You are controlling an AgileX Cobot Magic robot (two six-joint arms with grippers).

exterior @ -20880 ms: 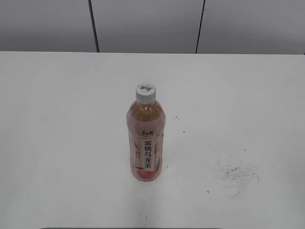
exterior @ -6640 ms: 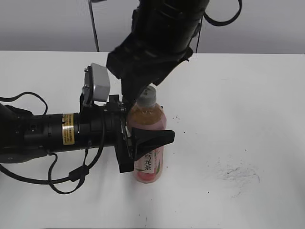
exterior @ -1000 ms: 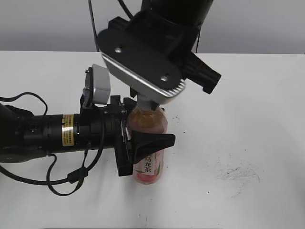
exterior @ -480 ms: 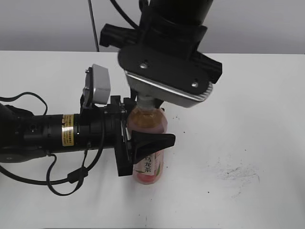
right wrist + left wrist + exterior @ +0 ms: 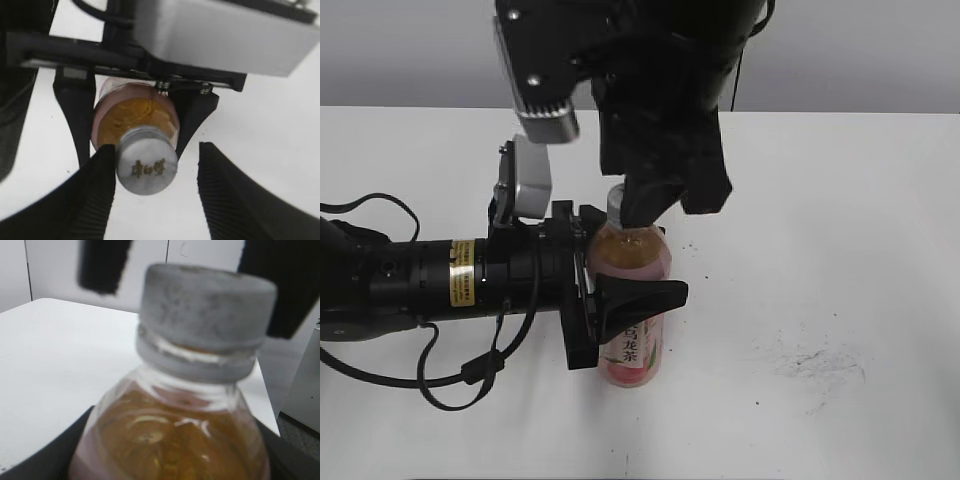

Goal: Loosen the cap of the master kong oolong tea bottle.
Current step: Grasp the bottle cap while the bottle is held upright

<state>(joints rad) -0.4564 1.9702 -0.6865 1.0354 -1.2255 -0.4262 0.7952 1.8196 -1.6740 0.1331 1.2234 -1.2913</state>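
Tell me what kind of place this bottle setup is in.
Probably a lab or robot test bench, not a home. A plain white table marked with dark scuffs, a bare grey panelled wall behind, and only one tea bottle with two robot arms working on it.

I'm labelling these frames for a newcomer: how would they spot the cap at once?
Find the white table, then the tea bottle standing mid-table, clamped by the left gripper. The cap tops its neck: small, round, white, with a printed mark, between the right gripper's black fingers.
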